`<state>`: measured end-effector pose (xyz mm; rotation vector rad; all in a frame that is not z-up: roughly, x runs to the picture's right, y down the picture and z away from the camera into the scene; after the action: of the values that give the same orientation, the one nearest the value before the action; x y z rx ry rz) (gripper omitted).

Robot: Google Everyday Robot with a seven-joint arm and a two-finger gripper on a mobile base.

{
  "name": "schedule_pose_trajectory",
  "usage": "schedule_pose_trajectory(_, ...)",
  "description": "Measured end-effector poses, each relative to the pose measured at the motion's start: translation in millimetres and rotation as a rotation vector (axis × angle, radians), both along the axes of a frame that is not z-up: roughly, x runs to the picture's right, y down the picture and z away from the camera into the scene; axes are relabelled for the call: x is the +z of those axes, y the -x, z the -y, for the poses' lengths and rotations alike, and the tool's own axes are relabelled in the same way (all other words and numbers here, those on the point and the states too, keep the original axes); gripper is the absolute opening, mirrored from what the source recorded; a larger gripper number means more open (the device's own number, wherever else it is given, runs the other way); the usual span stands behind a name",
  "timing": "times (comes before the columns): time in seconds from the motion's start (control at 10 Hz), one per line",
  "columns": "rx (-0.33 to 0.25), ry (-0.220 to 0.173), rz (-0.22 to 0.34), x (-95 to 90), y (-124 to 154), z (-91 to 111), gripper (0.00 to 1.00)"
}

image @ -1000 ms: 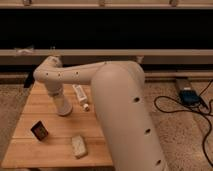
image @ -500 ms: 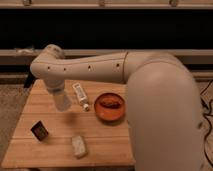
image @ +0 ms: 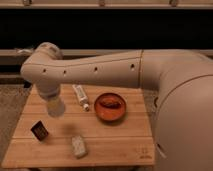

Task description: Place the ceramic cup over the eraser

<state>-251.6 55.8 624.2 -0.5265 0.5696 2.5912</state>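
1. My tool: clamped on the ceramic cup, above the counter, left side.
2. Eraser: lying near the cup, apart.
3. Step, I judge: carrying. Next: centre the cup over the eraser, then lower.

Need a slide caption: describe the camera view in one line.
Gripper holds the cup near the tube, not yet over the eraser.

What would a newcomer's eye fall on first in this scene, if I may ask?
The huge white robot arm stretched from the right across the wooden table dominates; its gripper hangs over the table's left part, shut on the ceramic cup. Next comes the orange bowl near the table's middle, then the dark eraser toward the left front edge, apart from the cup.
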Motion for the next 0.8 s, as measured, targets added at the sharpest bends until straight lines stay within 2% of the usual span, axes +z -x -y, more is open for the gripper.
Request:
schedule_pose_trajectory(0.3, -0.077, 0.018, 0.061, -15.9, 26, -24, 0.00)
schedule_pose_trajectory(0.8, -0.187, 0.046, 0.109, -19.1, 56, -49, 0.00)
